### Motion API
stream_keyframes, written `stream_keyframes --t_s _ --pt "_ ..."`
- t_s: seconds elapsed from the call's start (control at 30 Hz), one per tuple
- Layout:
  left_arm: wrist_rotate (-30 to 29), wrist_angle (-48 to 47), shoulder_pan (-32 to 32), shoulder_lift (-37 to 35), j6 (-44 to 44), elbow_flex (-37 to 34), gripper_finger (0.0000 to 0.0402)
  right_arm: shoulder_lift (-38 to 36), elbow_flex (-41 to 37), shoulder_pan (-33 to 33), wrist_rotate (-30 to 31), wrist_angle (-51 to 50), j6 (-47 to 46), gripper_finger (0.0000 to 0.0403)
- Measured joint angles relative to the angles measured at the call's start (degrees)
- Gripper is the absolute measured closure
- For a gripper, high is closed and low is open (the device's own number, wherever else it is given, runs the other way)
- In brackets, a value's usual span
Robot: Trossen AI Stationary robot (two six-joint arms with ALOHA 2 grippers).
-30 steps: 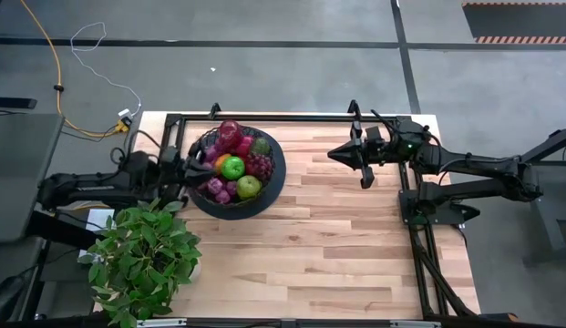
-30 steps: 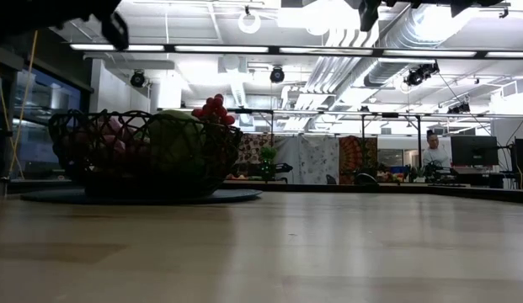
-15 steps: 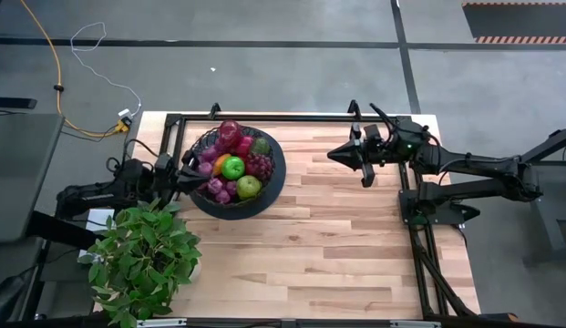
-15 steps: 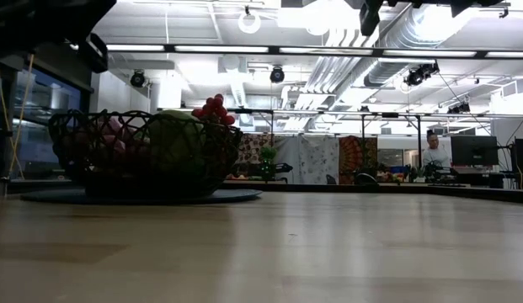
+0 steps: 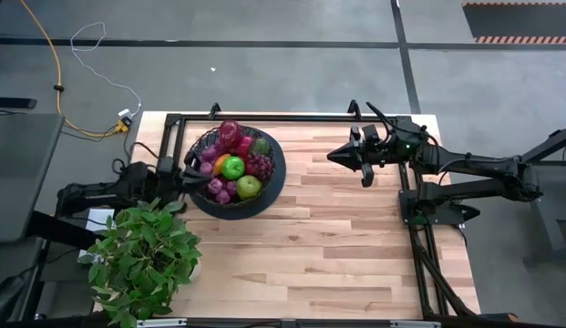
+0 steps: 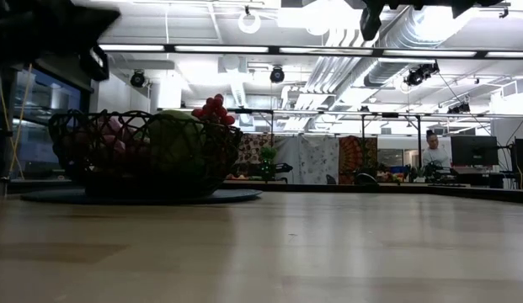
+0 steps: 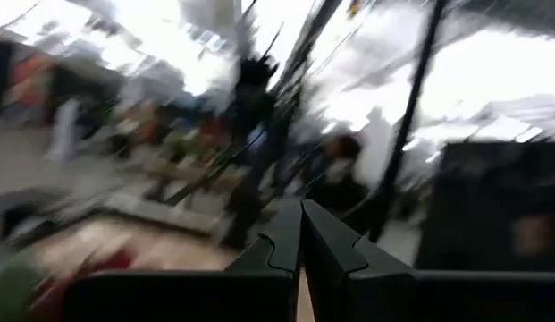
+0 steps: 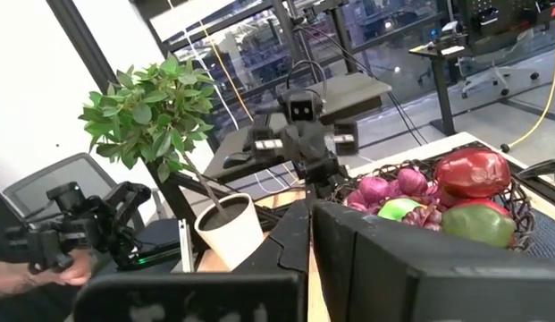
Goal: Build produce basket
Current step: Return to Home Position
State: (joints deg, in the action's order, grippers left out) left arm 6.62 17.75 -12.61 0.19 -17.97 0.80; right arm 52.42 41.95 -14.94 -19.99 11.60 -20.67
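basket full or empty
Full: the basket is heaped with produce, and grapes rise above its rim in the low view.

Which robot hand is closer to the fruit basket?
Left. The left gripper is close by the basket, at its rim; the right gripper is well off across the table.

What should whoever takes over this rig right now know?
Left end effector: shut, empty, raised at the left rim of the basket.
Right end effector: shut, empty, over the right side of the table, well clear of the basket.
Produce: all that is visible sits in the basket; none lies on the bare table.
Done: loading appears complete.
Left: probably only parking both arms at home.
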Motion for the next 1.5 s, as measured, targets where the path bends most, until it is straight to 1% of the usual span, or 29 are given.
stream_keyframes --t_s 0.1,0.17,0.2,0.3,0.63,0.8,0.87,0.93,1.03,1.2,1.37,1.5 --pt "-4.21 -6.96 0.36 0.05 4.12 -0.12 0.0401 0.00 0.00 0.00 0.00 0.02 -0.03 0.0403" --pt "-5.17 -10.71 0.21 0.04 5.71 -0.12 0.0401 0.00 0.00 -0.01 -0.05 0.00 -0.17 0.0403" --pt "-4.96 -12.56 0.21 0.04 6.01 -0.12 0.0401 0.00 0.00 -0.01 -0.08 0.00 -0.27 0.0403" --pt "-1.48 -16.41 0.21 0.05 5.86 -0.13 0.0401 0.00 0.00 -0.02 -0.13 0.00 -0.02 0.0403" --pt "-2.57 -16.52 0.27 0.77 5.43 -0.12 0.0401 0.00 0.00 -0.02 -0.38 -0.47 1.41 0.0403" --pt "-2.78 -16.43 0.27 0.89 5.11 -0.12 0.0401 -1.42 -0.35 -0.02 -1.84 -5.46 2.69 0.0403" --pt "-2.80 -16.45 0.27 0.91 5.11 -0.12 0.0401 -3.04 -2.48 -0.02 -3.01 -5.63 3.22 0.0403" --pt "-2.80 -16.43 0.27 0.91 5.11 -0.12 0.0401 -5.28 -5.62 0.00 -3.12 -4.73 3.15 0.0403" --pt "-2.79 -16.43 0.27 0.91 5.11 -0.12 0.0401 -10.74 -11.72 -0.02 -3.03 -1.16 2.85 0.0403" --pt "-2.79 -16.45 0.27 0.91 5.11 -0.12 0.0401 -22.95 -20.98 0.00 -1.96 1.11 0.76 0.0403" --pt "-2.78 -16.43 0.27 0.93 5.11 -0.12 0.0401 -34.34 -25.92 1.16 0.20 0.41 0.23 0.0403" --pt "-2.79 -16.45 0.27 0.93 5.11 -0.12 0.0401 -40.00 -29.14 3.72 3.28 0.21 1.70 0.0403"
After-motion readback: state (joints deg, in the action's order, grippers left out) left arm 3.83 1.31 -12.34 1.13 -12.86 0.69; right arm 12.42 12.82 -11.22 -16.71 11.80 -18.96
